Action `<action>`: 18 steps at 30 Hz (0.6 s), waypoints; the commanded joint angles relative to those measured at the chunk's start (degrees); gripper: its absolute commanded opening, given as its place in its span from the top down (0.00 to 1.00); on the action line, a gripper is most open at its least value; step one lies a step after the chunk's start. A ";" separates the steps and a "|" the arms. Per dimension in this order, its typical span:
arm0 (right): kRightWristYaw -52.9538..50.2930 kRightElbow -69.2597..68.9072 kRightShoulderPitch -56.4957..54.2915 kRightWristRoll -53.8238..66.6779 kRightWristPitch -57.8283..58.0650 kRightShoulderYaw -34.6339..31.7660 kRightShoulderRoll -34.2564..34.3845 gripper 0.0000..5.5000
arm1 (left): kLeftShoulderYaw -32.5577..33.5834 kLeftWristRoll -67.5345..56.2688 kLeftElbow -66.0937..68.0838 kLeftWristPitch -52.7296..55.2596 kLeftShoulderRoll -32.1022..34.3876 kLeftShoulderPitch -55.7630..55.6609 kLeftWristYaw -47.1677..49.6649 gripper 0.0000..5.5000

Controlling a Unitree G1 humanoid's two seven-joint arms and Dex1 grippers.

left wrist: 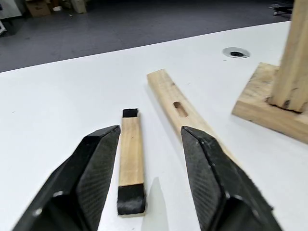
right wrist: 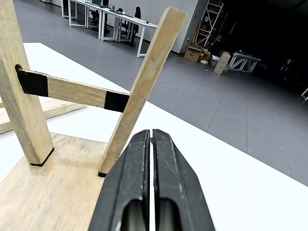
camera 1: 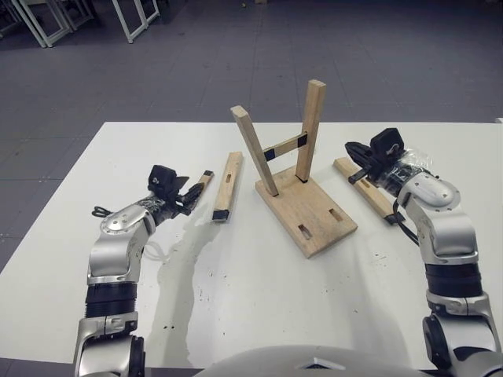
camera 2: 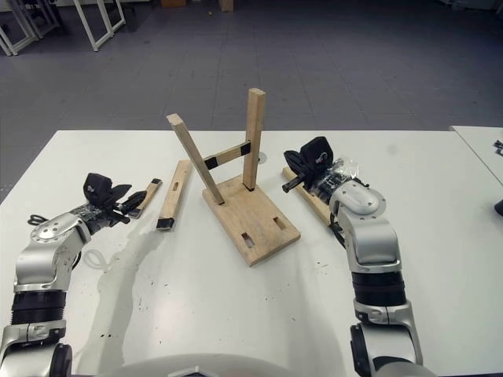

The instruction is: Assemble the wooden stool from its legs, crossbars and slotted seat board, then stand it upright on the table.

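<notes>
The slotted seat board lies flat at mid-table. Two legs stand in its far slots, joined by a black-tipped crossbar. Its two near slots are empty. A loose leg lies left of the board. Beside it lies a short loose crossbar. My left gripper is open, held above that crossbar's near end. Another loose leg lies right of the board. My right gripper hovers over it, shut on nothing, pointing at the standing legs.
A round cable hole sits in the white table behind the board. A small black loop sticks out from my left arm. Bare tabletop stretches in front of the board. White table frames stand far behind.
</notes>
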 commanded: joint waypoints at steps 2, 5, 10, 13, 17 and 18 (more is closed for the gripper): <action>-0.21 -0.88 -0.06 0.56 1.10 0.38 -0.81 0.98 | -0.69 1.72 10.51 -6.64 1.26 0.10 -1.47 0.57; 0.01 -0.68 -0.44 0.60 1.17 0.83 -1.01 0.98 | -1.59 2.14 19.30 -9.76 0.95 -3.18 -2.80 0.57; 0.11 -0.72 -0.72 0.60 1.27 1.31 -1.14 0.98 | -3.92 3.86 30.62 -12.30 0.56 -8.69 -3.60 0.57; 0.44 -1.13 -0.59 1.51 2.15 1.16 -0.93 0.98 | -5.08 5.53 33.10 -10.34 1.03 -10.07 -1.81 0.65; -0.26 -2.90 -1.64 9.64 9.71 -3.19 2.50 0.93 | -6.39 6.88 31.43 -7.77 1.73 -9.55 -0.05 0.76; -0.87 -3.48 -2.51 12.92 12.82 -4.99 3.86 0.90 | -6.27 6.88 30.05 -8.08 1.60 -9.14 0.62 0.76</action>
